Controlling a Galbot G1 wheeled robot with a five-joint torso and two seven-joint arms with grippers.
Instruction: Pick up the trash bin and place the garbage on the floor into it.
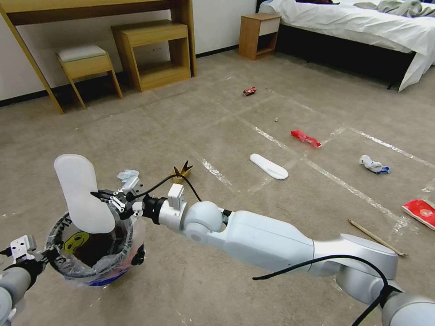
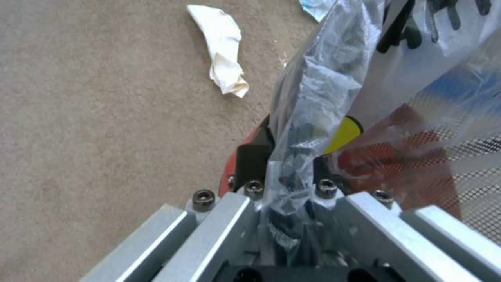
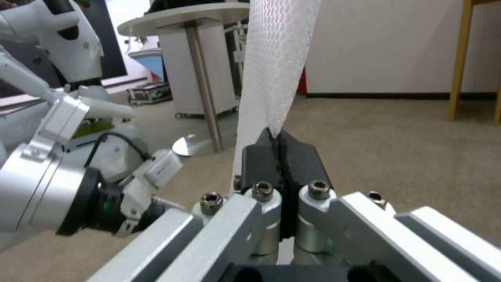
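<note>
Spreading across the floor (image 1: pixel 217 117), litter lies beyond the trash bin (image 1: pixel 90 253), whose rim the left gripper (image 2: pixel 289 172) clamps; the right gripper (image 1: pixel 111 199) pinches a white slipper (image 1: pixel 81 194) upright directly above the bin's mouth.

Bedroom, grey-beige carpet (image 1: pixel 181 117) crossed by shiny clear tape strips (image 1: pixel 344 183) in a grid. White wall (image 1: pixel 217 22) with dark baseboard at back. Wooden desk (image 1: pixel 90 9) along the wall, a small wooden stool with pale cushion (image 1: pixel 84 61) under it, low open wooden shelf unit (image 1: pixel 152 52) beside. Wooden nightstand (image 1: pixel 258 34) next to a bed with white sheets (image 1: pixel 362 27), dark base. Even indoor light, soft shadows.
</note>
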